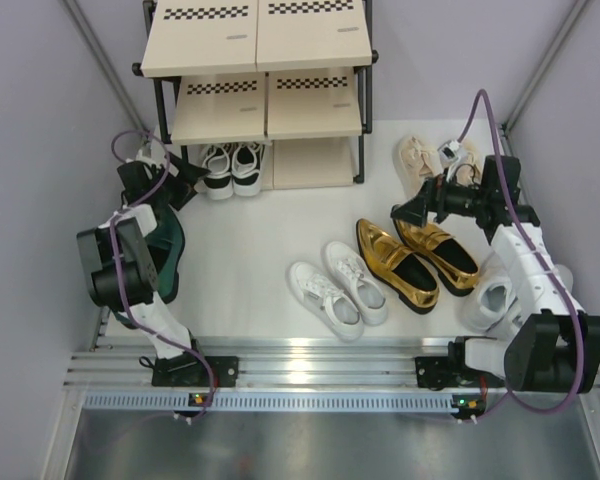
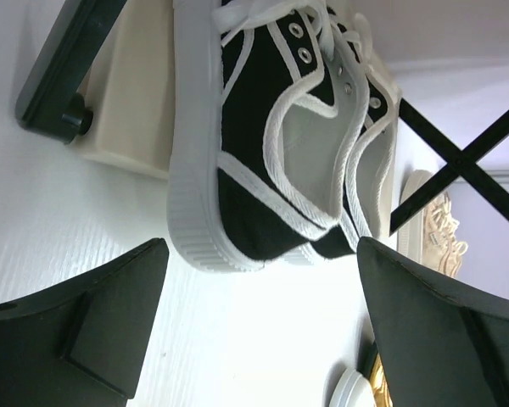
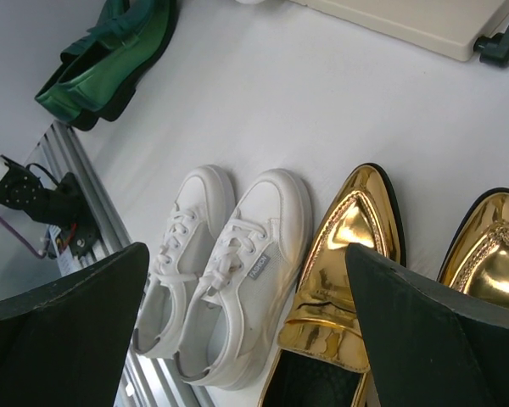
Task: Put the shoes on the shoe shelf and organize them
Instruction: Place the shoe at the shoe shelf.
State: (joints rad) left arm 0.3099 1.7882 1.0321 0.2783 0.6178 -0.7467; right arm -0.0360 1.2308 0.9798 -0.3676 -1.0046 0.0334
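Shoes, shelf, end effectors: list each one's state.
black-and-white sneakers: on shelf's bottom tier, left.
white lace-ups: on floor, paired.
gold loafers: on floor, paired.
green loafers: on floor, left.
beige sneakers: on floor beside shelf.
chunky white sneakers: on floor, partly hidden.
shoe shelf: upright, top board bare.
left end effector: open, empty.
right end effector: open, empty.

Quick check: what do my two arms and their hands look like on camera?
The left arm and right arm match: white shells between black round joints, a purple cable looping along each. The left hand and right hand are black, with broad wedge-shaped fingers.
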